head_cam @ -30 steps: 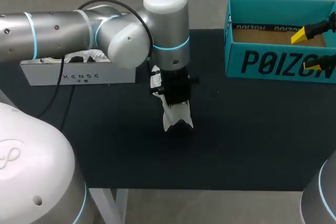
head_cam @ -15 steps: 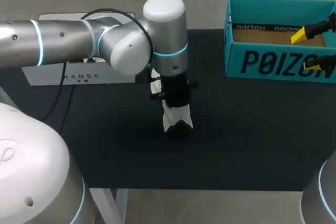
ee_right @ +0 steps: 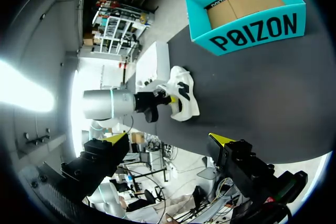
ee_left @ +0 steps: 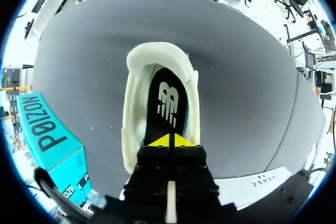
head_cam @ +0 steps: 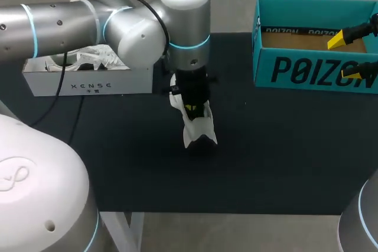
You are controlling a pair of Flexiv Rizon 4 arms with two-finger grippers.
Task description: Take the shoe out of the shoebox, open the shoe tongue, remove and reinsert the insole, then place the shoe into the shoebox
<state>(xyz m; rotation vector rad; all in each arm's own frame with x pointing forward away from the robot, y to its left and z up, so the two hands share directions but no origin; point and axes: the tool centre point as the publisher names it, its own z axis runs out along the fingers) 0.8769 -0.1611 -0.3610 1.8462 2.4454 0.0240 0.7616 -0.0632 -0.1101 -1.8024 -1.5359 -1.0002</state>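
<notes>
Head view, shoe: the white low-cut shoe (head_cam: 198, 129) is lying on the black surface (head_cam: 283, 157) near its middle, out of the box, with its long axis running from the far side toward the near edge.
Head view, left arm: the left pincer (head_cam: 189, 108) is pointing straight down into the shoe's opening, so this arm is by far the nearer one.
Head view, box: the teal cardboard shoebox (head_cam: 307, 72) is standing open at the far right, well apart from the shoe. The right pincer (head_cam: 348, 57) is hanging at its right end.
Head view, other: a white open box (head_cam: 88, 84) is sitting at the far left.
Left wrist view, grip: the yellow tips are pressing together over the near end of the black insole (ee_left: 167, 103). I cannot tell whether its edge is being nipped between them.
Left wrist view, axis: the insole is stretching straight ahead of the fingers, along the shoe's length, toward the rounded padded collar.
Left wrist view, judgement: the insole step seems to be in hand, and a pull would need to be going up and back along that axis.
Right wrist view, grip: the right pincer's fingers are standing spread wide with nothing between them.
Right wrist view, layout: the shoe is lying well ahead of this pincer, with the left arm on it. The teal shoebox is sitting nearer, empty.
</notes>
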